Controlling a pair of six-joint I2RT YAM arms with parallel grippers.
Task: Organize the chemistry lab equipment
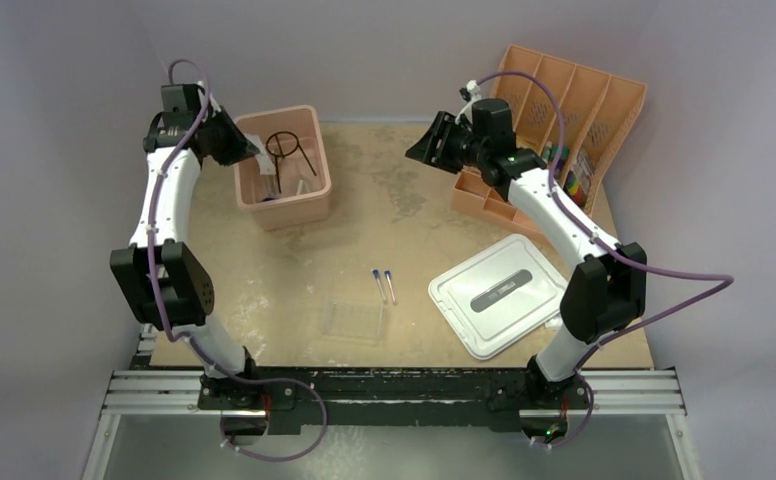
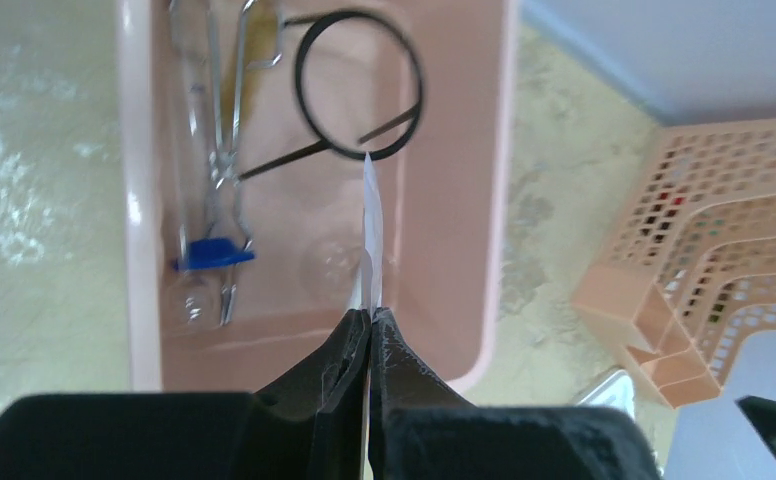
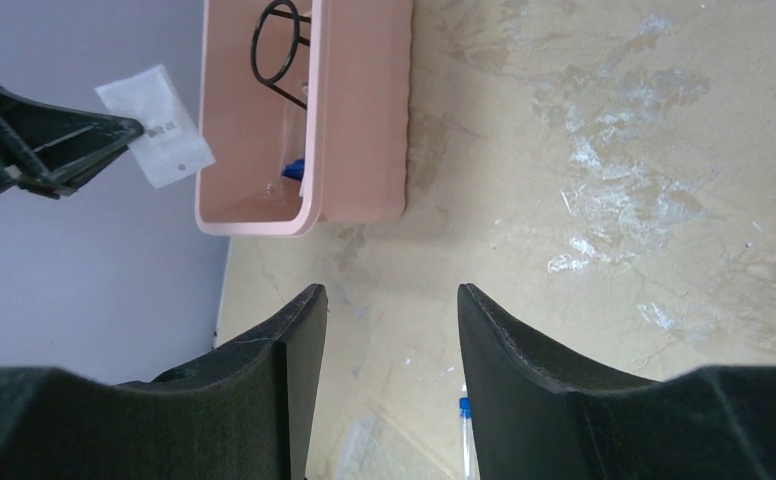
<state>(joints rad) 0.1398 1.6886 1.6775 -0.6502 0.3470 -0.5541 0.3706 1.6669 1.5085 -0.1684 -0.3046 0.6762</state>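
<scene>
My left gripper (image 2: pixel 371 312) is shut on a thin white paper packet (image 2: pixel 369 220) and holds it edge-on above the pink bin (image 2: pixel 464 200). The packet also shows in the right wrist view (image 3: pixel 154 125), where it has dark print on it. In the bin lie the black wire ring on three legs (image 2: pixel 298 85), the steel forceps (image 2: pixel 214 130) and the blue-based glass piece (image 2: pixel 214 252). Two blue-capped tubes (image 1: pixel 382 284) and the clear plastic tray (image 1: pixel 354 320) lie on the table's near middle. My right gripper (image 3: pixel 389 295) is open and empty, raised above the table at the back right.
A peach slotted organiser (image 1: pixel 574 100) stands at the back right. A white lid with a grey label (image 1: pixel 499 292) lies at the front right. The pink bin (image 1: pixel 299 210) sits at the back left, near the wall.
</scene>
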